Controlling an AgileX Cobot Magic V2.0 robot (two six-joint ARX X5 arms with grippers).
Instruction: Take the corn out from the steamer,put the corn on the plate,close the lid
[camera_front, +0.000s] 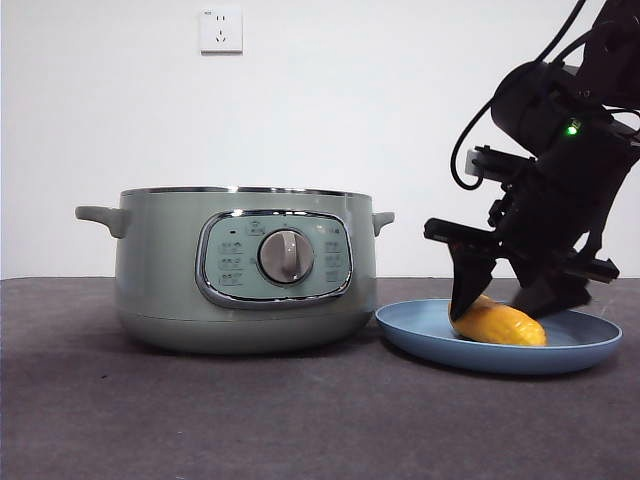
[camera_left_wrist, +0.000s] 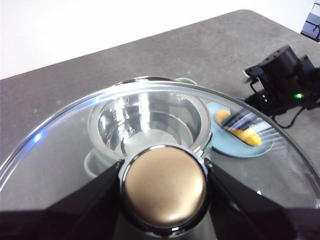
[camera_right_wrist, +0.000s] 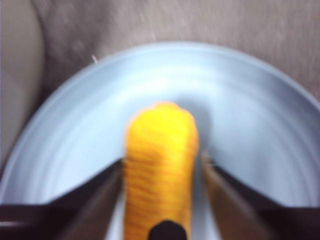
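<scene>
Grey matte tabletop; ridged oblong corn (camera_front: 498, 324) lies on smooth plate (camera_front: 560, 358).

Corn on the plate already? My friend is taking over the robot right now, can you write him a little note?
Right claw: down at the blue plate, jaws on either side of the corn, which rests on the plate; grip not clearly let go.
Left claw: shut on the lid knob, holding it up above the open pot.
Done: corn out and on the plate.
Left: release the corn, pull the right arm away, set the lid on the pot.
</scene>
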